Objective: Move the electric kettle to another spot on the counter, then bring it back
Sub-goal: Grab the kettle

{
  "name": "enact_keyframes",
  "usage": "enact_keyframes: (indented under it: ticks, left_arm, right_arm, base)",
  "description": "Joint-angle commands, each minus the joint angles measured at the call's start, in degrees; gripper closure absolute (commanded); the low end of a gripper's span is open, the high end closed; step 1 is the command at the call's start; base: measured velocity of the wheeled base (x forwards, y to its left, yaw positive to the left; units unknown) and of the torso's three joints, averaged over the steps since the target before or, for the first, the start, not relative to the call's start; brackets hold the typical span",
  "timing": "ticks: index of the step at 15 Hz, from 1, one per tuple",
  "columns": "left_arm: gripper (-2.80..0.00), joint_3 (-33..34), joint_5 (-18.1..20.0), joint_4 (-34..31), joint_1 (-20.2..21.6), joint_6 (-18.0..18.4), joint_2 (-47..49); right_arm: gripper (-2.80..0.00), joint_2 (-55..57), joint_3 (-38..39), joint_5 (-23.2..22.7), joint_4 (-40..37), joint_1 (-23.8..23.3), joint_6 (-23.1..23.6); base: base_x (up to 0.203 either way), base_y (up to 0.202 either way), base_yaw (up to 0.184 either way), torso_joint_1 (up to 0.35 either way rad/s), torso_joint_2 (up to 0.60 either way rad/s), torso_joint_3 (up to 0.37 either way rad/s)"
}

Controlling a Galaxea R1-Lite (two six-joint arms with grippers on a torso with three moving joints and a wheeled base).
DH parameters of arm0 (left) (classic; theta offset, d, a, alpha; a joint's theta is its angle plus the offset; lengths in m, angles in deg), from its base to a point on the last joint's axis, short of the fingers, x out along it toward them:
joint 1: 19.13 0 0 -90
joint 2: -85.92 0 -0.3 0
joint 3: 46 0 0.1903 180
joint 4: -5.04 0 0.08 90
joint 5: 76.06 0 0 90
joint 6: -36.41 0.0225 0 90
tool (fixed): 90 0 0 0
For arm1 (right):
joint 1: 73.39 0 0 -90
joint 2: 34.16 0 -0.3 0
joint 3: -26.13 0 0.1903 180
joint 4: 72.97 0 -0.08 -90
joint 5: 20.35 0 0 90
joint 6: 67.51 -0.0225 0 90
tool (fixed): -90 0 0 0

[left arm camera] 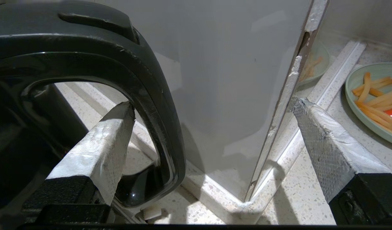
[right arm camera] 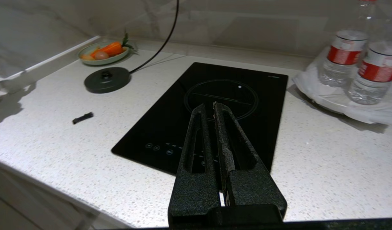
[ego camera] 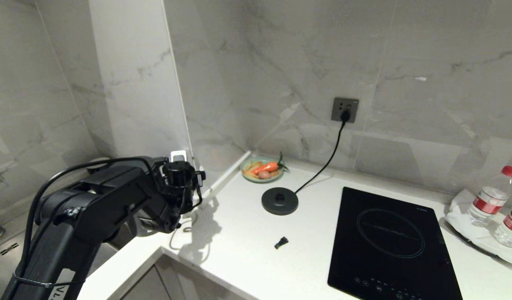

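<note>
In the left wrist view the electric kettle (left arm camera: 145, 83) fills one side, black and glossy, with its big loop handle nearest me. It stands on the white speckled counter (ego camera: 239, 241) close to the grey corner pillar (left arm camera: 234, 80). My left gripper (left arm camera: 213, 103) is open wide around the handle's outer bar. One taped finger (left arm camera: 100, 153) pokes into the loop, and the other finger (left arm camera: 323, 140) is far out on the plate's side. My left arm (ego camera: 114, 196) hides the kettle in the head view. My right gripper (right arm camera: 208, 105) hangs shut over the hob (right arm camera: 215, 105), holding nothing.
The kettle's round base disc (ego camera: 279, 201) with its cord to the wall socket (ego camera: 345, 110) lies mid-counter. A green plate of carrot (ego camera: 262, 168) sits behind it. A small black piece (ego camera: 281, 242) lies loose. Two water bottles (ego camera: 491, 196) stand at the right on a white tray.
</note>
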Motion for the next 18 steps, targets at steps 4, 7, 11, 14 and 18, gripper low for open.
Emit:
enact_keyframes:
  ticks: [4, 7, 11, 14, 18]
  left_arm:
    - [-2.80, -1.8, 0.2, 0.4, 0.3, 0.6, 1.3]
    - [-2.80, -1.2, 0.4, 0.8, -0.7, 0.5, 0.9]
    - [-2.80, 1.5, 0.4, 3.7, -1.6, 0.4, 0.4]
    - [-2.80, 4.9, 0.4, 5.5, -3.2, 0.4, -1.3]
    - [-2.80, 6.8, 0.4, 5.9, -4.1, 0.3, -2.2]
  right_arm:
    - [0.00, 0.1, 0.0, 0.0, 0.0, 0.0, 0.0]
    - [0.00, 0.0, 0.0, 0.0, 0.0, 0.0, 0.0]
    - [0.00, 0.1, 0.0, 0.0, 0.0, 0.0, 0.0]
    - [0.00, 0.1, 0.0, -0.1, 0.0, 0.0, 0.0]
    - [0.00, 0.1, 0.0, 0.0, 0.0, 0.0, 0.0]
  base:
    - [0.000, 0.000, 0.000, 0.000, 0.00, 0.000]
    - [0.000, 0.000, 0.000, 0.000, 0.00, 0.000]
    - [0.000, 0.000, 0.000, 0.000, 0.00, 0.000]
    - [0.000, 0.000, 0.000, 0.000, 0.00, 0.000]
    - [0.000, 0.000, 0.000, 0.000, 0.00, 0.000]
